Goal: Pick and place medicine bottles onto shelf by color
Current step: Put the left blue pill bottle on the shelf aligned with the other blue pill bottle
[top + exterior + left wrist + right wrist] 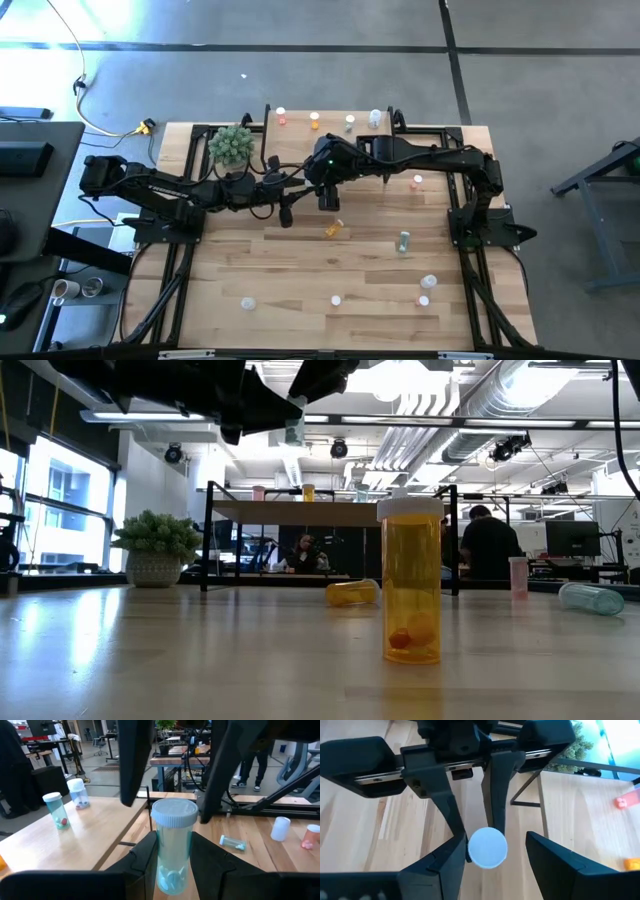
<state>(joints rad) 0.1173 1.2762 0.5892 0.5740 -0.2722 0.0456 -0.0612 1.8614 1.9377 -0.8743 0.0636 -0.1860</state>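
The low shelf (300, 140), light wood top on thin black legs, stands at the table's far edge with small bottles along its back. Just in front of it both arms meet above the table. The left gripper (172, 865) is clamped tight on an upright pale green, white-capped medicine bottle (172, 845). The right gripper (490, 855) hangs over that cap, fingers spread wide either side, holding nothing.
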